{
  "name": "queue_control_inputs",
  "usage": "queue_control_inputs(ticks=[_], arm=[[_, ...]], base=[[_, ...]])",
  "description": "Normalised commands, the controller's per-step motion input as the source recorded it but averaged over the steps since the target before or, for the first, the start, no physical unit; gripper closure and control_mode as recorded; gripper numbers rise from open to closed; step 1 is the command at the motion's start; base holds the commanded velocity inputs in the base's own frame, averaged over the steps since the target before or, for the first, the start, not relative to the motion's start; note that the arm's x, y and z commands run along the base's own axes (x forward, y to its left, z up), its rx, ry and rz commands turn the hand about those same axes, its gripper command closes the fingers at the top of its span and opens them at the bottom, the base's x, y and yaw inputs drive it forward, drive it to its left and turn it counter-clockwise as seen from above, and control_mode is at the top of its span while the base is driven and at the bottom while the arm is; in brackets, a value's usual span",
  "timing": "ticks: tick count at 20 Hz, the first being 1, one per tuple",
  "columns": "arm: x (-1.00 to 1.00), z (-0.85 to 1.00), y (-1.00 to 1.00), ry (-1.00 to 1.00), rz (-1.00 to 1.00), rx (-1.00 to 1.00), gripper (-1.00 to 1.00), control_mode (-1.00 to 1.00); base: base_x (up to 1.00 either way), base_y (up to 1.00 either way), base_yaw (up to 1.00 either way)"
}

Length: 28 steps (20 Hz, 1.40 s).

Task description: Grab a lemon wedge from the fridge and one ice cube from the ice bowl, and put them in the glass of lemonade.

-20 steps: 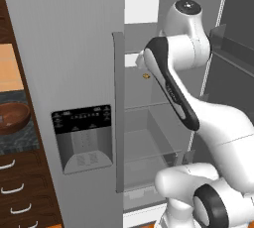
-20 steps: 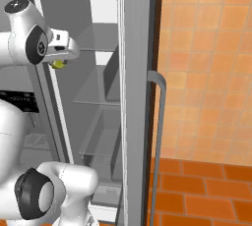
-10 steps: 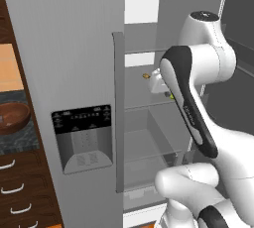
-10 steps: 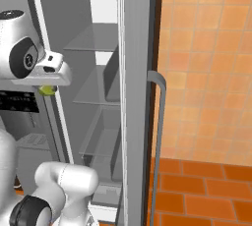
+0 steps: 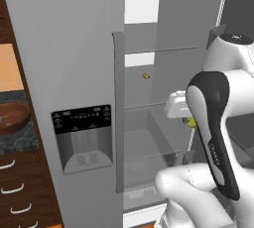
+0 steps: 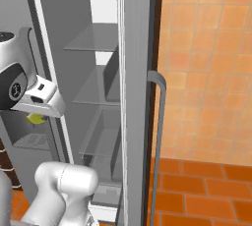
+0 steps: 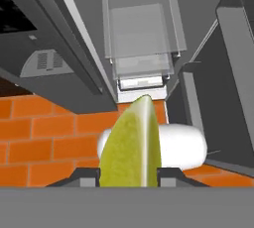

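Your gripper has backed out of the fridge, fingers pinching the wedge: light, slick, soft; grip its flat flanks gently.

Orange brick-pattern floor underfoot, lower right of my right base view; it shows again in my hand view. Pale orange tiled wall rises above it. Far left of my left base view: dark wood drawers with curved white handles, under a dark speckled counter.
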Motion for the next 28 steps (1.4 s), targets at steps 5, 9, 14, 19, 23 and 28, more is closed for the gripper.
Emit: queue_control_inputs(ticks=[5, 9, 14, 19, 23, 28], arm=[[-0.03, -0.33, 0.0, 0.05, -0.05, 0.01, 1.0, -1.0], [-0.02, -0.47, 0.0, 0.1, -0.02, 0.02, 1.0, -1.0], [0.0, 0.0, 0.0, 0.0, 0.0, 0.0, 1.0, 1.0], [0.0, 0.0, 0.0, 0.0, 0.0, 0.0, 1.0, 1.0], [0.0, 0.0, 0.0, 0.0, 0.0, 0.0, 1.0, 1.0], [0.0, 0.0, 0.0, 0.0, 0.0, 0.0, 1.0, 1.0]], base=[[0.0, 0.0, 0.0], [0.0, 0.0, 0.0], [-0.59, 0.41, -0.01], [-0.21, 0.98, -0.11], [0.04, 1.0, -0.13], [0.02, 1.0, -0.15]])
